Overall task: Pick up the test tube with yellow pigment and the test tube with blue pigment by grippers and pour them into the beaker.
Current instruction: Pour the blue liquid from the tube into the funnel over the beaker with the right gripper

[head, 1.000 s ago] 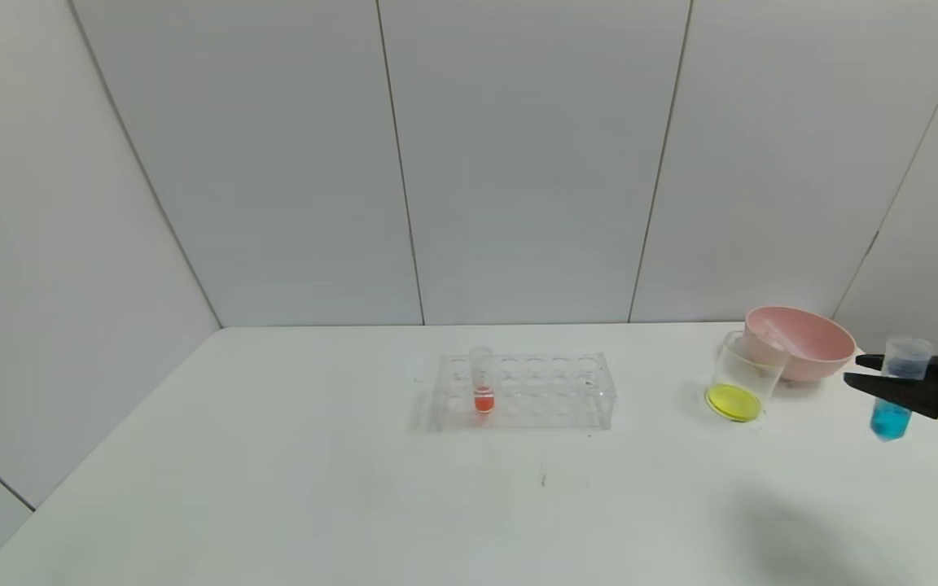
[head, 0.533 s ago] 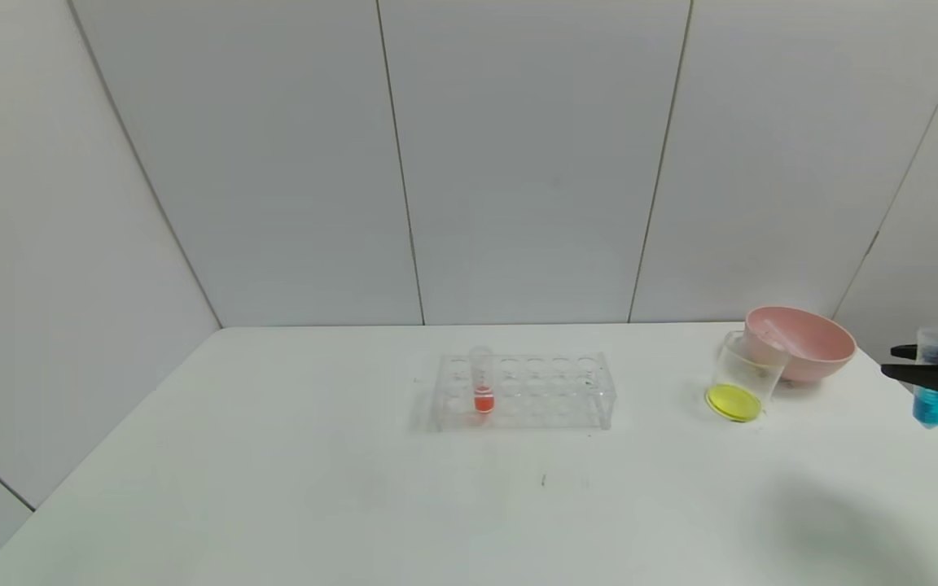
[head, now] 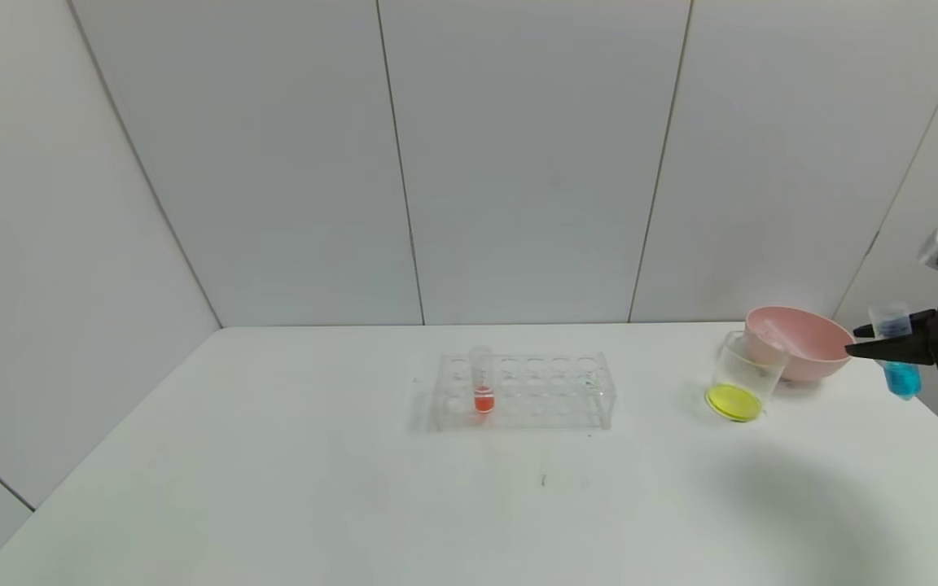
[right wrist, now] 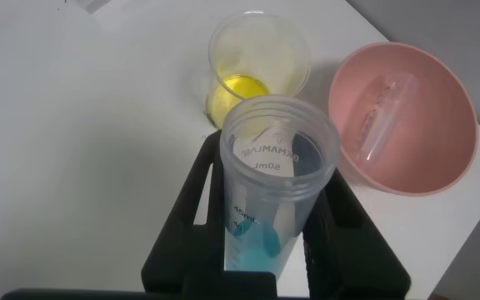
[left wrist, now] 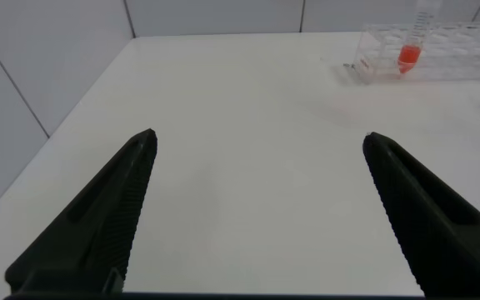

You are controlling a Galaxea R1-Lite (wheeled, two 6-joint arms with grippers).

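My right gripper (head: 884,348): in the air at the far right of the table (head: 355,488), past the pink bowl (head: 803,338), fingers clamped on the test tube with blue pigment (head: 896,358). That tube: upright or nearly so, mouth up, blue liquid in its lower part below my fingers, clear of the tabletop; from my right wrist view I look down into its open rim (right wrist: 280,146), my black fingers (right wrist: 348,225) pressed to either side of it. Beaker (head: 742,378): on the table just in front of the pink bowl and touching or nearly touching it, a layer of yellow liquid at its bottom; it stands to the left of my held tube, apart from it. Pink bowl: behind the beaker near the back right corner, with a clear empty tube lying on its side inside (right wrist: 382,112); whether this is the test tube with yellow pigment I cannot tell. Clear tube rack (head: 526,391): middle of the table, well apart from the beaker. Orange-red tube (head: 482,382): upright in a hole near the rack's left end. My left gripper (left wrist: 257,208): seen only in its own wrist view, low over bare table on the left side, fingers spread wide and holding nothing, the rack farther off.
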